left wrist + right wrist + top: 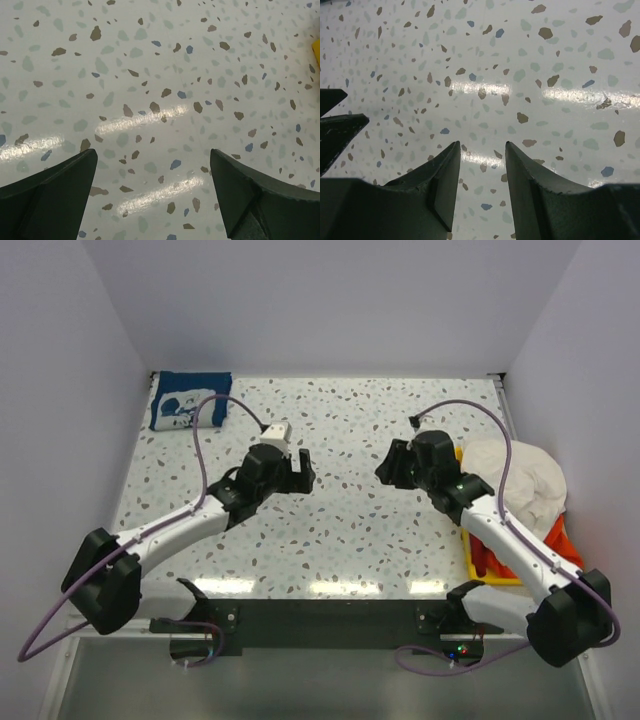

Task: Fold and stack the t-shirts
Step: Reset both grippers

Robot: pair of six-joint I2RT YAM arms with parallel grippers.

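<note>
Hovering empty left of yellow bin (481,566): my left gripper (300,471) spread wide, right gripper (388,468) partly open; risk grabbing cream shirt (520,480) plus orange-red shirt (562,540) together, heaped in bin

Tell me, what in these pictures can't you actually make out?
1. Top view: the print on the navy t-shirt is too small to read.
2. Top view: the right arm covers part of the yellow bin, so the number of shirts inside is hidden.
3. Top view: the orange-red t-shirt lies mostly under the cream-white t-shirt.
4. Left wrist view: a yellow sliver is cut off by the right edge.
</note>
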